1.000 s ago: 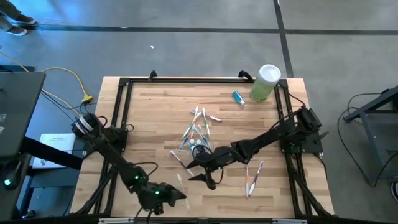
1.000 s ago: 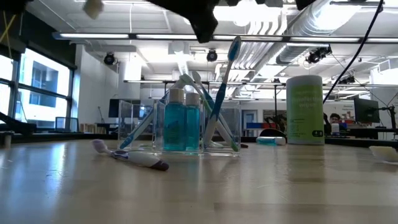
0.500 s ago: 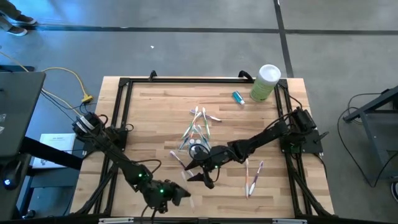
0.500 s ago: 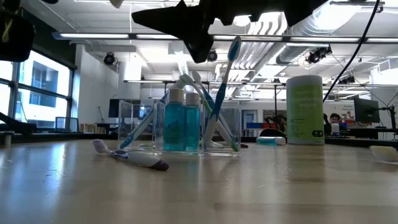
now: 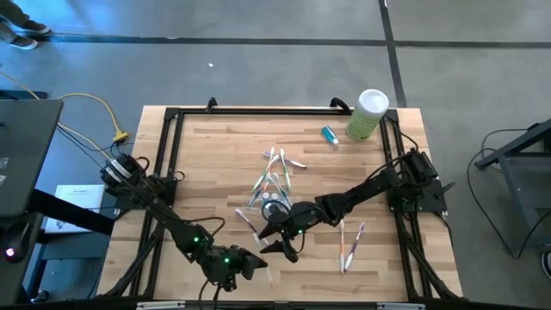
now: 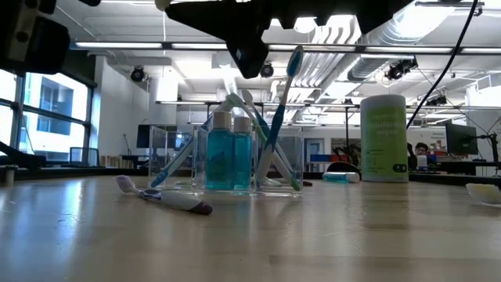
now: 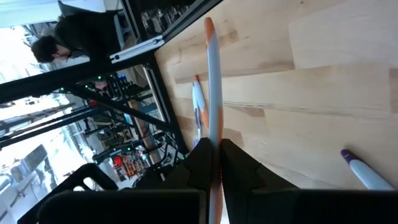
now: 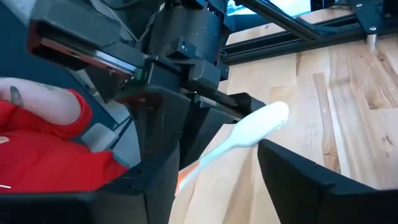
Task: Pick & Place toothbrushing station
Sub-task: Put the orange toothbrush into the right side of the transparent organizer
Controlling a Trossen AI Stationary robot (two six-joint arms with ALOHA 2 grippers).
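The clear cup (image 5: 274, 205) stands mid-table with blue tubes and toothbrushes upright in it (image 6: 235, 157). My left gripper (image 5: 256, 261) hovers near the front edge, shut on a white-and-orange toothbrush (image 7: 213, 81). My right gripper (image 5: 277, 244) is open just in front of the cup. Its fingers stand on either side of that toothbrush (image 8: 264, 123) without visibly touching it. Loose toothbrushes lie on the table beside the cup (image 6: 164, 197). My left gripper pinches the toothbrush's shaft (image 7: 215, 134) between its two fingers. The brush lies across the fingers, its white end toward my right gripper. It is lifted clear of the table, and its orange tip (image 7: 208, 25) is free.
A tall pale-green canister with a white lid (image 5: 368, 114) stands at the far right corner, with a small blue tube (image 5: 330, 133) lying beside it. More toothbrushes lie at the near right (image 5: 349, 241) and beyond the cup (image 5: 280, 159). A person in red shows beyond the table (image 8: 56, 143).
My left gripper has carried the toothbrush along the near edge toward the table's right and a little up. The brush now sits between my right gripper's fingers. The cup and the loose brushes have not moved.
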